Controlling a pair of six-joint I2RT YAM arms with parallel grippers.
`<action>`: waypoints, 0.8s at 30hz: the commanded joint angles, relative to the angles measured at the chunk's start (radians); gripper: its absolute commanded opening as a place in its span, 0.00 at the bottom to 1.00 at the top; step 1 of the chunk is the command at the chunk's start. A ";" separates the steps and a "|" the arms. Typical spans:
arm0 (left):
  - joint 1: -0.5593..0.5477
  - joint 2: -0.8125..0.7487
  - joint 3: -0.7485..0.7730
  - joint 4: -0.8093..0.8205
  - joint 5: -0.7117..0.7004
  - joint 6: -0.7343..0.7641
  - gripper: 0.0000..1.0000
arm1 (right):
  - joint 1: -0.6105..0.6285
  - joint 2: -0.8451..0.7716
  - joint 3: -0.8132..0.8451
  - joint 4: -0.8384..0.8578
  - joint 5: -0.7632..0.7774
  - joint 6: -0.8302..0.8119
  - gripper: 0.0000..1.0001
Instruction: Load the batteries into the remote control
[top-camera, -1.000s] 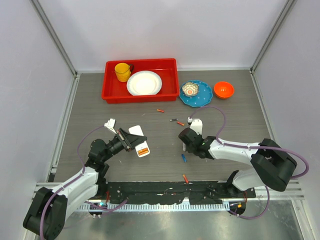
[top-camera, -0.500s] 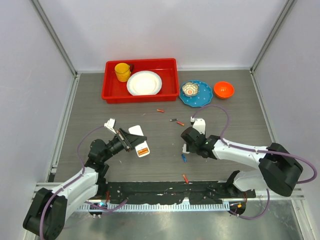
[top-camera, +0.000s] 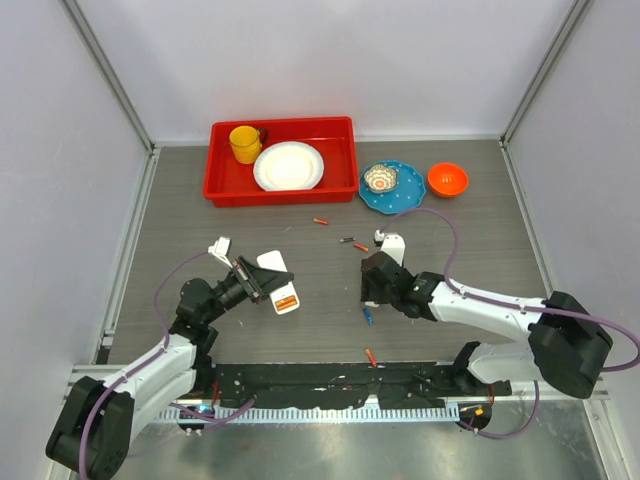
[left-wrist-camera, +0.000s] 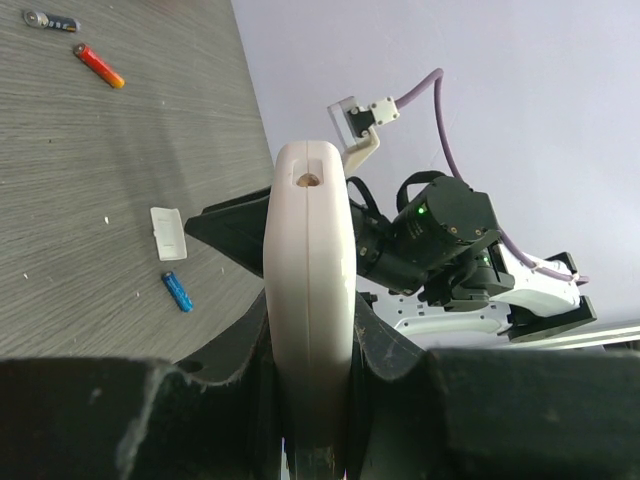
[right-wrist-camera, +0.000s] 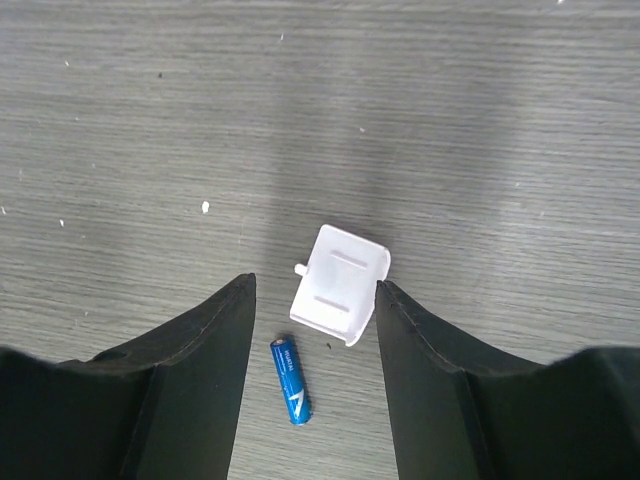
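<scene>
Altogether five loose batteries (top-camera: 368, 316) (one blue), one remote control (top-camera: 284, 295)

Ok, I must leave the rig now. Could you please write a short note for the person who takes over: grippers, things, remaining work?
The left gripper is shut on the remote control.
The right gripper is open, low over the white battery cover, with the blue battery beside it.
On the table farther out: red battery, dark battery, orange battery. Near the arm bases: orange-red battery.
Done: cover off.
Left: pick up cover, refit it. Two batteries are already inside.
</scene>
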 joint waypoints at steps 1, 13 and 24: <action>0.005 -0.010 -0.017 0.031 -0.002 -0.004 0.00 | 0.007 0.034 0.025 0.036 -0.044 -0.010 0.57; 0.005 -0.012 -0.017 0.025 -0.002 0.001 0.00 | 0.005 0.075 0.008 0.070 -0.062 -0.013 0.59; 0.005 -0.012 -0.020 0.025 -0.003 0.004 0.01 | 0.005 0.062 -0.008 0.036 -0.039 -0.006 0.59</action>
